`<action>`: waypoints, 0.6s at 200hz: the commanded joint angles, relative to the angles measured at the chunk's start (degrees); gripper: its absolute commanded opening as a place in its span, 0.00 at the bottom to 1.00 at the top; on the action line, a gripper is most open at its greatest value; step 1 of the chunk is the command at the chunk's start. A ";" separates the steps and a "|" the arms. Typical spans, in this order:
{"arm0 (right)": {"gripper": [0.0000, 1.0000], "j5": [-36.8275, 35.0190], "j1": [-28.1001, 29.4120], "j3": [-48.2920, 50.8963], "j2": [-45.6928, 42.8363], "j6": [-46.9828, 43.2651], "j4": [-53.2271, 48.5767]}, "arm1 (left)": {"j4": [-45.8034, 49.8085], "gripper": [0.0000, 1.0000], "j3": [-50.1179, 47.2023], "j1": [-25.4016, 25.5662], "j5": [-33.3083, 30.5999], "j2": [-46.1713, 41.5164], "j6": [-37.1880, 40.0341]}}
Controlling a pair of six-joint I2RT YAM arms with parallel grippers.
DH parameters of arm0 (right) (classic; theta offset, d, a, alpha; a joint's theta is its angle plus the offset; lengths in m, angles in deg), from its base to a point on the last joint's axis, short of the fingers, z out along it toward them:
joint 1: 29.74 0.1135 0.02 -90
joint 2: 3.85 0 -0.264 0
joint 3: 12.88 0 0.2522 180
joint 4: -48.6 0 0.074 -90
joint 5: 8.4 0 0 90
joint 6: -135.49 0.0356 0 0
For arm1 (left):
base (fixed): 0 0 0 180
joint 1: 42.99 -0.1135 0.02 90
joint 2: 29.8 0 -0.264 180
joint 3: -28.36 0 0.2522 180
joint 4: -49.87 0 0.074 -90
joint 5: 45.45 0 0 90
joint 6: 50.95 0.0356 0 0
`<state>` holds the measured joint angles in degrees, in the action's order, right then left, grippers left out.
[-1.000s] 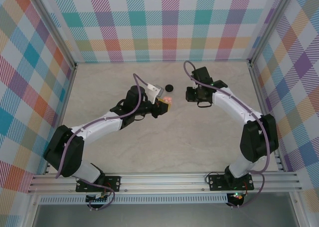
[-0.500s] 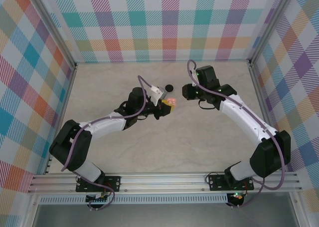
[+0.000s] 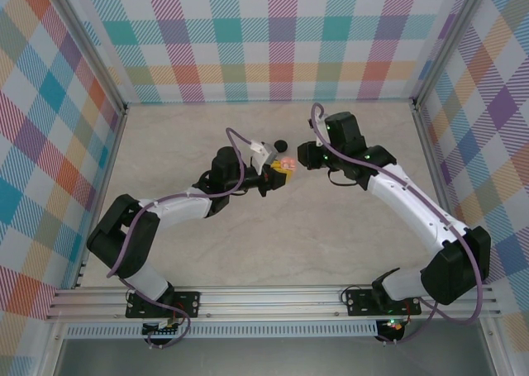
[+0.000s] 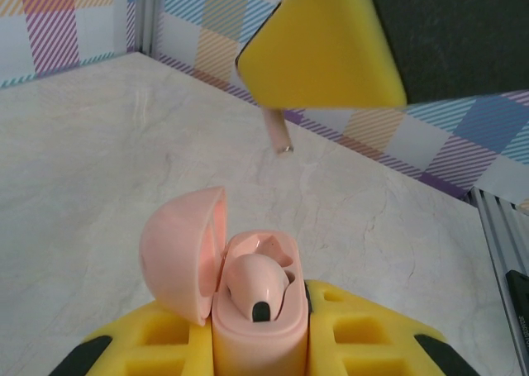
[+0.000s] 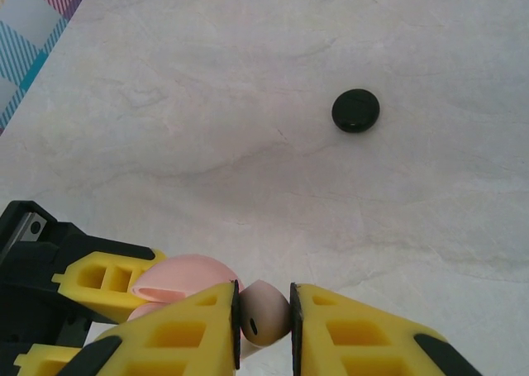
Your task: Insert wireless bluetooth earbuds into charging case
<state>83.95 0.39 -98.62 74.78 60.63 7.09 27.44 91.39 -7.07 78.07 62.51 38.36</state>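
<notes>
Pink charging case (image 4: 260, 335) stands upright in the left hand (image 4: 260, 355), whose yellow fingers (image 4: 397, 335) are closed against its two sides. Its lid (image 4: 182, 252) is swung open to the left in the left wrist view, and the mouth faces up. One pink earbud (image 4: 256, 281) already sits in the case, rounded body up with a dark spot facing the camera. The right hand (image 5: 263, 306) pinches a second pink earbud (image 5: 264, 314) tightly between its yellow fingertips, just beside the open lid. Seen from the left wrist, that earbud's stem (image 4: 278, 132) hangs below the right hand's finger, with its long axis close to upright and leaning slightly, its tip pointing down toward the surface (image 4: 99, 145). From above, the two hands meet near the middle of the surface. A black round case (image 5: 355, 110) lies flat on the surface farther back, apart from both hands
</notes>
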 commanded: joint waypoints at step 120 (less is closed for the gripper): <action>0.24 1.59 2.48 -0.44 -0.41 -0.57 2.36 | -0.91 0.08 2.87 0.55 0.98 1.11 -2.71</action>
<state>84.56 2.27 -98.62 74.78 60.63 8.18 27.51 92.22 -7.07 78.55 63.37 36.68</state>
